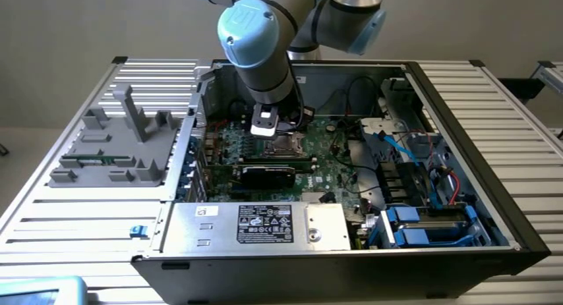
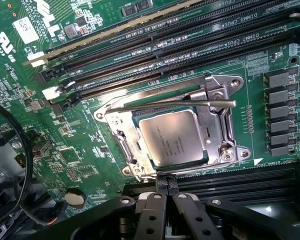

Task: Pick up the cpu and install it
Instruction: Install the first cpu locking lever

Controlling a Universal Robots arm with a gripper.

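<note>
The cpu (image 2: 172, 137), a flat square chip with a shiny silver top, lies flat inside the socket's metal frame (image 2: 217, 130) on the green motherboard. A thin metal lever rod (image 2: 190, 104) runs across the frame just past the chip. My gripper (image 2: 166, 186) is shut, its two black fingertips pressed together with nothing between them, right at the socket's near edge and apart from the chip. In the exterior view the gripper (image 1: 266, 130) hangs low inside the open computer case, directly beside the socket (image 1: 283, 145).
Rows of black memory slots (image 2: 165, 45) run beside the socket. A large black card (image 1: 268, 173) stands just in front of it. The silver power supply (image 1: 255, 224), loose cables (image 1: 405, 147) and blue drive bays (image 1: 422, 226) crowd the case. A grey fixture (image 1: 115, 147) sits outside.
</note>
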